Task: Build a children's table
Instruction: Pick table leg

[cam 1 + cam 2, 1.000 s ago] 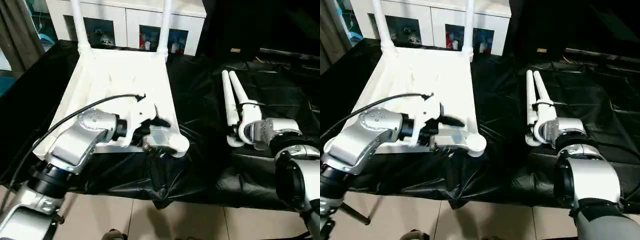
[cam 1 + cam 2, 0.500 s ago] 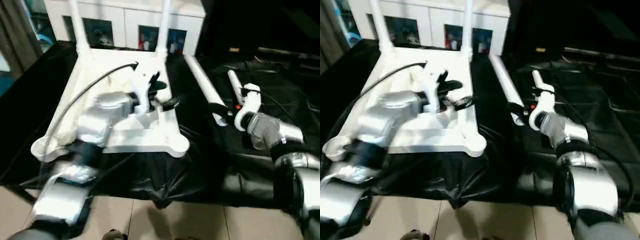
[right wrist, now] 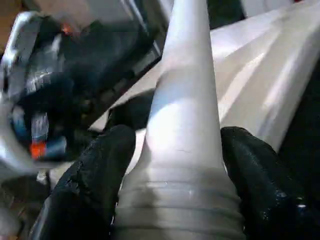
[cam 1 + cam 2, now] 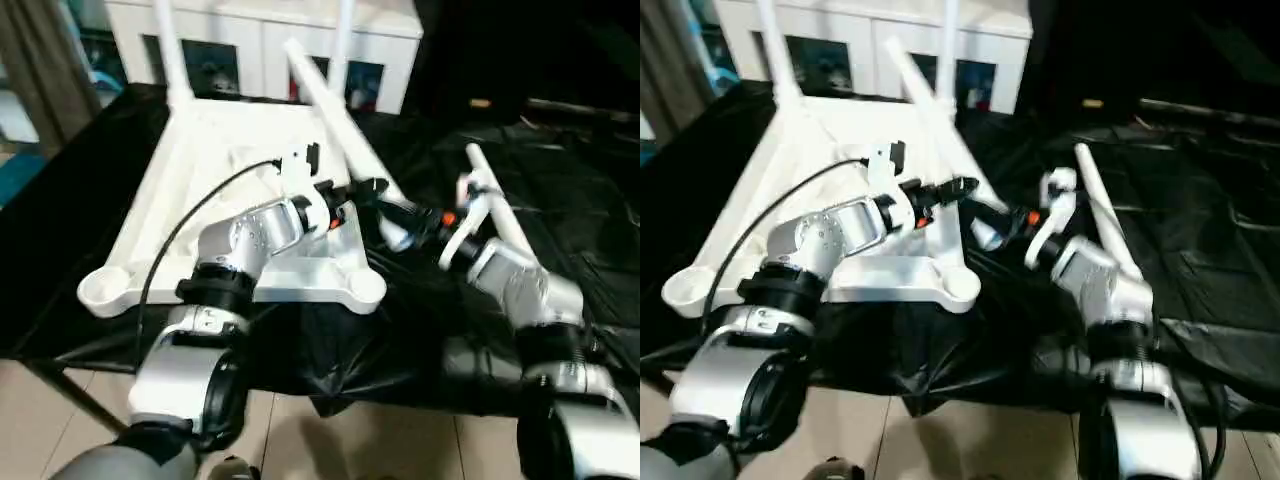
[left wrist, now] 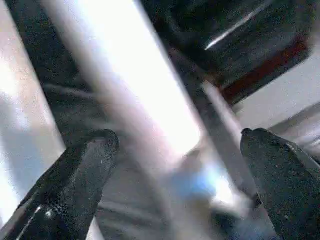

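Note:
The white tabletop (image 4: pixel 190 190) lies upside down on the black-covered bench. Two legs (image 4: pixel 168 50) (image 4: pixel 345 30) stand upright in its far corner sockets. My right gripper (image 4: pixel 402 226) is shut on the thick end of a third leg (image 4: pixel 335 110). That leg slants up and away over the tabletop's right edge. In the right wrist view the leg (image 3: pixel 187 75) sits between both black fingers (image 3: pixel 100 170). My left gripper (image 4: pixel 352 193) is open beside this leg. In the left wrist view its fingers (image 5: pixel 75 170) stand wide apart with the leg (image 5: pixel 140 85) between them.
Another white leg (image 4: pixel 497 197) lies on the black cloth to the right, behind my right forearm. A white glass-door cabinet (image 4: pixel 250 45) stands behind the bench. The near corner sockets (image 4: pixel 105 290) (image 4: pixel 362 290) sit at the bench's front edge, with tiled floor below.
My right gripper lifted one leg off the cloth and swung it left, over the tabletop. My left arm rose from the near right corner towards that leg. The camera shifted slightly.

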Robot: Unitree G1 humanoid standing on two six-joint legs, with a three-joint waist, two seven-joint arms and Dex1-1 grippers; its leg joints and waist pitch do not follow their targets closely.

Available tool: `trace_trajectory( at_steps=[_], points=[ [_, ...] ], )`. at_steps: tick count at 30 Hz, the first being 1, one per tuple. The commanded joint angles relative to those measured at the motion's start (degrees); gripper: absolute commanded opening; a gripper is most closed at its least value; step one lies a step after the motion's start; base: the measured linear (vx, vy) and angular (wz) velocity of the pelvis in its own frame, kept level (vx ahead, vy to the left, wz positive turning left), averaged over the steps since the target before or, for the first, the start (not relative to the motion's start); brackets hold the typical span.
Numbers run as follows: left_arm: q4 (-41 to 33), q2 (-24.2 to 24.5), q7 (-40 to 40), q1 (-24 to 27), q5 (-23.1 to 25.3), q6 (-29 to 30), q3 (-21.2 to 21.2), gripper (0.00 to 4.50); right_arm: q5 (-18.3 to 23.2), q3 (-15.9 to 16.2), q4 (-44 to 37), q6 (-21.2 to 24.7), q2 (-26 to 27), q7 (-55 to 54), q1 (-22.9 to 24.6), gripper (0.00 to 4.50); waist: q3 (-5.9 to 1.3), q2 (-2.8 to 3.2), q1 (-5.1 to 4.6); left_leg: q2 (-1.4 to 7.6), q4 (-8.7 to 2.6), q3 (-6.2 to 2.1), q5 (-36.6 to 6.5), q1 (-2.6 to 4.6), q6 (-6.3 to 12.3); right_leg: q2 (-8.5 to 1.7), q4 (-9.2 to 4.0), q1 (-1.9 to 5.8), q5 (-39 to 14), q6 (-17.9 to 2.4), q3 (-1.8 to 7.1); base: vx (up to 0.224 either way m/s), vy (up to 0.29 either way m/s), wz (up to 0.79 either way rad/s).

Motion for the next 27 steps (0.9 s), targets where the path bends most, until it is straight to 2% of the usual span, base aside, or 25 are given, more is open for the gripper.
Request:
trace_trajectory(
  at_steps=[1, 4, 8, 10, 13, 14, 17, 18, 19, 20, 23, 24, 25, 27],
  points=[
    [-0.33, -0.86, 0.62, -2.64, -5.3, 2.27, 3.62, 4.5, -0.15, 2.55, -3.52, 1.26, -0.37, 1.68, 1.18, 2.72, -4.74, 0.15, 0.22, 0.91, -3.66, -0.72, -11.77, 1.35, 1.56, -2.77, -4.43, 3.54, -7.91, -13.61, 1.86, 0.0, 0.0, 0.0],
    [0.01, -0.95, 0.99, -3.18, -6.23, 2.79, 4.72, 4.5, -0.25, 3.3, -5.2, 1.98, -0.38, 1.57, 1.97, 2.72, -4.69, 0.16, 0.21, 0.95, -3.78, -0.8, -11.38, 1.29, 1.79, -2.68, -4.51, 3.5, -7.82, -12.89, 1.89, 0.0, 0.0, 0.0],
    [-0.05, -1.02, 1.79, -2.79, -4.37, 2.0, 4.02, 4.5, 0.07, 3.21, -6.72, 2.64, -0.27, 0.2, 2.15, 2.7, -4.69, 0.17, 0.18, 1.03, -3.86, -0.81, -10.86, 1.3, 1.7, -2.74, -4.52, 3.45, -7.45, -12.3, 1.95, 0.0, 0.0, 0.0],
    [-0.08, -1.23, 2.57, -2.68, -4.75, 2.49, 4.28, 4.16, 0.29, 3.59, -7.59, 2.9, -0.61, 0.03, 2.51, 2.7, -4.76, 0.2, 0.18, 1.08, -3.83, -0.83, -10.08, 1.25, 1.69, -2.75, -4.33, 3.56, -5.81, -12.5, 1.99, 0.0, 0.0, 0.0],
    [-0.41, -1.19, 3.26, -2.51, -4.37, 2.17, 3.88, 4.03, 0.24, 3.7, -8.32, 3.1, -0.77, -0.45, 2.74, 2.7, -4.73, 0.04, 0.13, 0.97, -3.81, -0.77, -9.93, 1.15, 1.9, -2.76, -4.36, 3.63, -5.6, -12.41, 1.97, 0.0, 0.0, 0.0],
    [-0.56, -1.23, 3.97, -2.43, -3.8, 1.41, 3.78, 3.78, 0.24, 3.74, -8.64, 3.23, -0.82, -0.64, 2.8, 2.7, -4.7, -0.02, 0.1, 0.99, -3.83, -0.75, -10.05, 1.18, 1.92, -2.76, -4.46, 3.58, -6.0, -12.35, 1.98, 0.0, 0.0, 0.0],
    [-0.62, -1.26, 4.09, -2.43, -3.46, 1.07, 3.76, 3.58, 0.33, 3.82, -8.97, 3.44, -0.86, -0.76, 2.86, 2.7, -4.69, 0.05, 0.12, 1.01, -3.85, -0.75, -10.09, 1.22, 1.89, -2.77, -4.52, 3.56, -6.26, -12.14, 1.98, 0.0, 0.0, 0.0],
    [-0.87, -1.36, 4.05, -2.29, -3.3, 0.6, 3.67, 3.58, 0.2, 4.17, -9.46, 3.67, -0.95, -0.85, 2.96, 2.7, -4.69, -0.15, 0.07, 1.02, -3.85, -0.74, -10.04, 1.21, 1.91, -2.75, -4.54, 3.57, -6.35, -12.01, 2.0, 0.0, 0.0, 0.0],
    [-1.02, -1.38, 4.05, -2.19, -3.22, 0.49, 3.55, 3.33, 0.21, 4.31, -9.7, 3.82, -0.97, -0.87, 3.0, 2.7, -4.64, -0.06, 0.09, 1.0, -3.88, -0.75, -9.98, 1.19, 1.91, -2.73, -4.55, 3.59, -6.55, -11.9, 2.01, 0.0, 0.0, 0.0],
    [-1.12, -1.39, 4.05, -2.13, -3.18, 0.43, 3.46, 3.26, 0.23, 4.39, -9.86, 3.93, -0.99, -0.9, 3.03, 2.7, -4.63, -0.06, 0.1, 1.01, -3.89, -0.75, -10.09, 1.21, 1.87, -2.77, -4.58, 3.57, -6.77, -11.8, 2.0, 0.0, 0.0, 0.0],
    [-1.28, -1.43, 4.3, -1.98, -3.02, -0.15, 3.35, 3.18, 0.23, 4.75, -10.15, 4.1, -1.13, -0.85, 3.04, 2.7, -4.61, -0.09, 0.09, 1.05, -3.94, -0.76, -10.44, 1.2, 1.63, -2.8, -4.64, 3.52, -7.46, -11.47, 2.01, 0.0, 0.0, 0.0],
    [-1.33, -1.44, 4.29, -1.96, -3.08, -0.17, 3.35, 2.9, 0.2, 4.83, -10.23, 4.09, -1.17, -0.82, 3.05, 2.7, -4.63, -0.06, 0.11, 1.04, -3.91, -0.76, -10.4, 1.22, 1.59, -2.82, -4.65, 3.51, -7.36, -11.49, 2.02, 0.0, 0.0, 0.0],
    [-1.36, -1.45, 4.24, -1.94, -3.12, -0.23, 3.34, 2.81, 0.1, 4.91, -10.28, 4.0, -1.23, -0.88, 3.05, 2.7, -4.61, -0.06, 0.09, 1.03, -3.93, -0.76, -10.46, 1.19, 1.57, -2.79, -4.64, 3.5, -7.49, -11.44, 2.0, 0.0, 0.0, 0.0],
    [-1.5, -1.43, 3.98, -1.89, -3.13, -0.29, 3.24, 2.79, -0.08, 5.09, -10.45, 3.87, -1.31, -0.94, 3.08, 2.7, -4.6, -0.03, 0.07, 1.05, -3.95, -0.78, -10.44, 1.19, 1.56, -2.79, -4.64, 3.48, -7.4, -11.44, 2.01, 0.0, 0.0, 0.0]
  ],
)
